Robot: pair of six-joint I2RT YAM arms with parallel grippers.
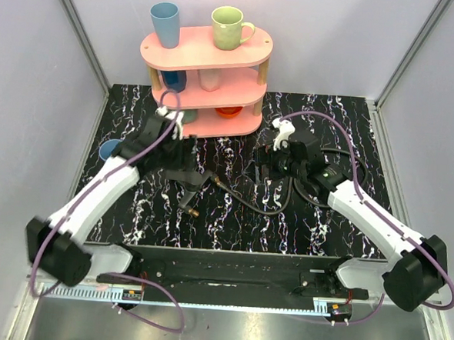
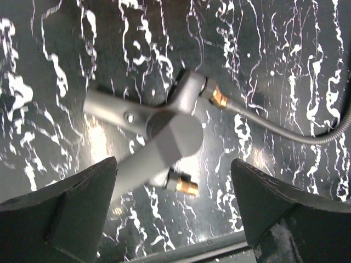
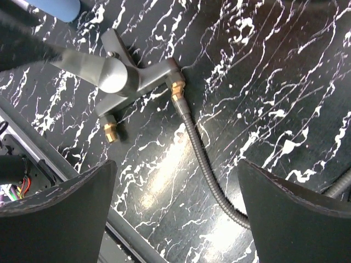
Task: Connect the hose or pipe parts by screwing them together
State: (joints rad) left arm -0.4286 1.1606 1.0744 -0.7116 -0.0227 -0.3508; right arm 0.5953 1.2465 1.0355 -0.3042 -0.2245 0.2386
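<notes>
The dark-grey nozzle piece [image 1: 188, 192] lies on the black marbled table, with one free brass connector [image 2: 187, 187] pointing toward the front edge. The black flexible hose [image 3: 204, 161] lies on the table, and its brass end [image 3: 176, 87] meets the nozzle piece [image 3: 118, 76] at a side port. In the top view the hose [image 1: 265, 209] curves right under my right arm. My left gripper [image 2: 174, 164] hovers open above the nozzle piece [image 2: 164, 123], holding nothing. My right gripper [image 3: 173, 164] hangs open over the hose, apart from it. Both grippers [image 1: 190, 171] [image 1: 264, 174] sit mid-table.
A pink three-tier shelf [image 1: 207, 57] with cups stands at the back centre. A blue cup [image 1: 109, 149] sits by the left wall beside my left arm. The table's front rail [image 3: 129, 233] runs close below the nozzle piece.
</notes>
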